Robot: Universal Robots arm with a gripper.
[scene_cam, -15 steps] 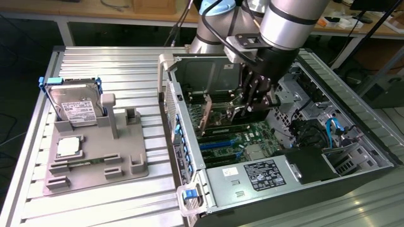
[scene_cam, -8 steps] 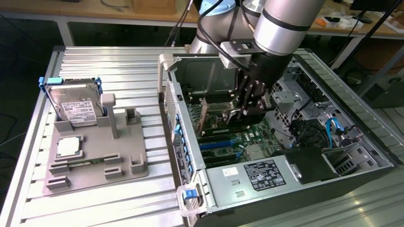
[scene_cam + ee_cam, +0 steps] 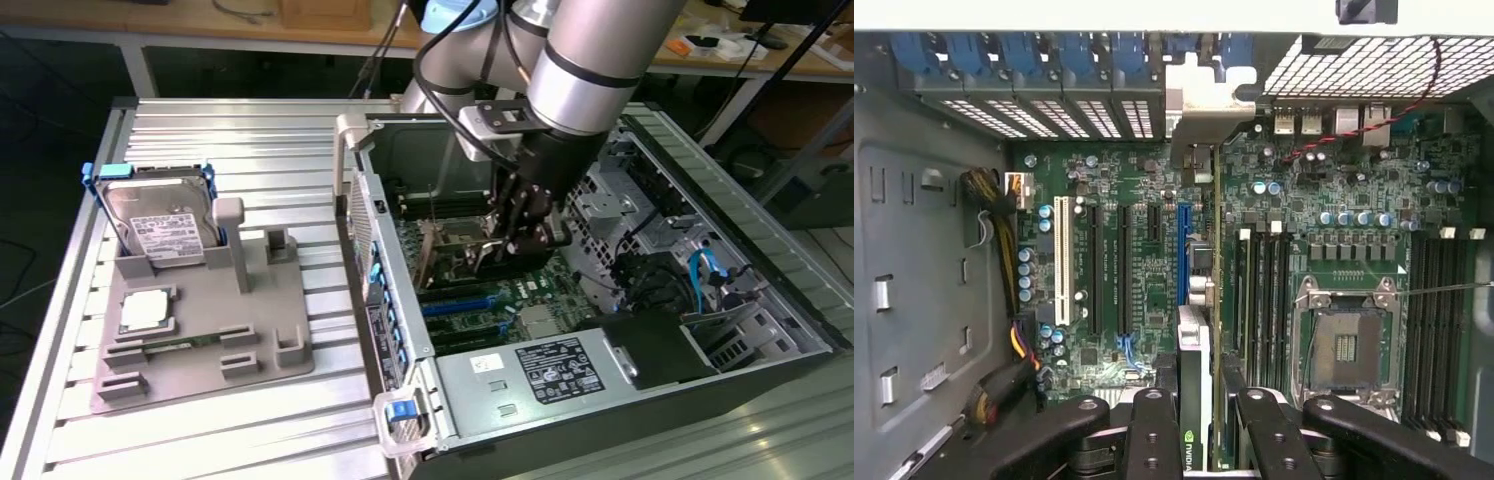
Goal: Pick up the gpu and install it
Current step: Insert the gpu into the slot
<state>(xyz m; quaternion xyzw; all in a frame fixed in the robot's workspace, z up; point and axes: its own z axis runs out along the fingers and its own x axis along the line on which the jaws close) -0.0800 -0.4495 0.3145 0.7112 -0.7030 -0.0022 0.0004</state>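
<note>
**Gripper**: partway closed, its fingers clamped on both faces of the gpu.

**Card:** held edge-on to the motherboard, just beside the blue expansion slot — probably so that its contact edge lines up with a slot.

**Location:** inside the open computer case.

**Hidden:** the card's lower edge — whether it touches the slot cannot be told. Its metal end is easy to make out.

On the desk, the holder sat at the exterior view's left and the open computer case just beside it at the right; the hard drive stood upright in the holder, with the processor chip lying flat nearer the camera; inside the case, the tool gripped the gpu edge-on above the motherboard, roughly in line with an expansion slot.
</note>
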